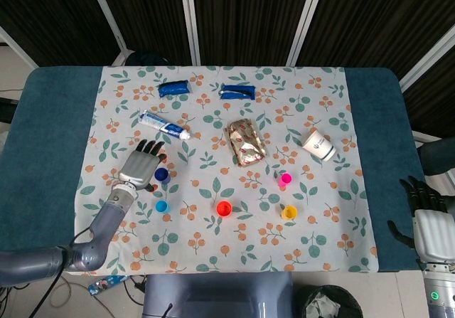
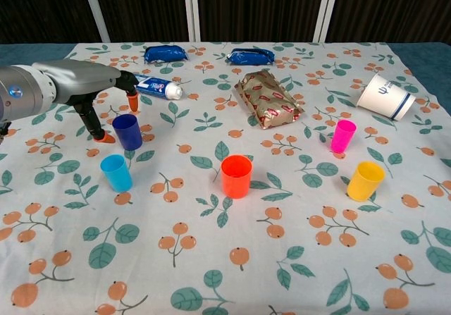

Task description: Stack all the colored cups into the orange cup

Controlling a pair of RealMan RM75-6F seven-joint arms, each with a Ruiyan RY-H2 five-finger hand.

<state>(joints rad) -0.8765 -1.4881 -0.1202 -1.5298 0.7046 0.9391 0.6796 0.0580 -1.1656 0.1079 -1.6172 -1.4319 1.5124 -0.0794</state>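
Stacking not yet begun: the orange cup (image 2: 236, 176) stands empty at lower centre of the chest view, the light blue cup (image 2: 116, 173) lower left, the yellow cup (image 2: 366, 181) and pink cup (image 2: 343, 135) right, all apart; further back at left, the left hand (image 2: 95, 93), fingers spread and holding nothing, brackets the dark blue cup (image 2: 127, 131), contact uncertain. Only the head view shows the right hand (image 1: 429, 225), at the lower right frame edge beyond the table (image 1: 50, 119), fingers apart, empty; the toothpaste tube (image 2: 150, 86) lies farther up.

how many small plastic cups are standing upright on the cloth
5: dark blue cup by the left hand, light blue cup in front of it, orange cup central, pink cup and yellow cup right. None look hidden.
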